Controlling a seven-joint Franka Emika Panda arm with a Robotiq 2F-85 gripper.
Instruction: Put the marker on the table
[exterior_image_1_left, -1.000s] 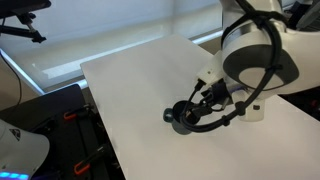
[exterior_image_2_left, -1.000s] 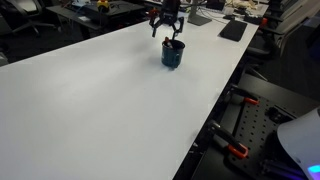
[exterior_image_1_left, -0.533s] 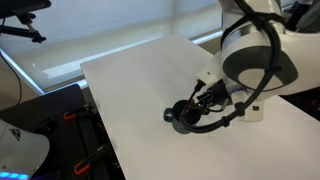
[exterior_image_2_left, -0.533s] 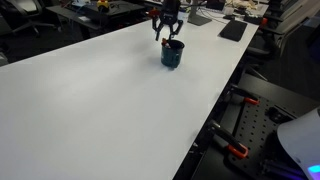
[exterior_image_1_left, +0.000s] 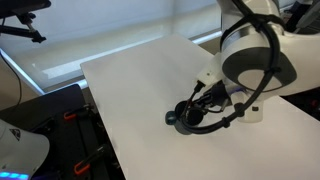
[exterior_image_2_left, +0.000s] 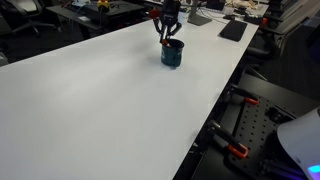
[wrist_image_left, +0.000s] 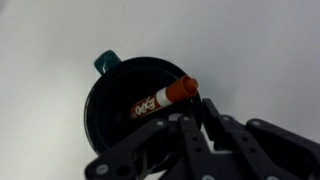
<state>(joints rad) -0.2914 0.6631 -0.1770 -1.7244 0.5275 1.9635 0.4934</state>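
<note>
Marker (wrist_image_left: 158, 99) leans slanted inside mug (wrist_image_left: 104, 118), not yet on table (wrist_image_left: 50, 40). Its long axis rises from the mug's floor to the rim side away from the handle, red end uppermost. Gripper (wrist_image_left: 197, 112) sits just beside that red end, fingers nearly together; cannot tell whether it holds the marker.

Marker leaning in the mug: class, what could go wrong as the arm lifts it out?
1. The tool sits by only the red cap of the marker; so short a hold may slip.
2. The marker leans on the rim of the mug; a slanted pull could drag or tip the mug.
</note>
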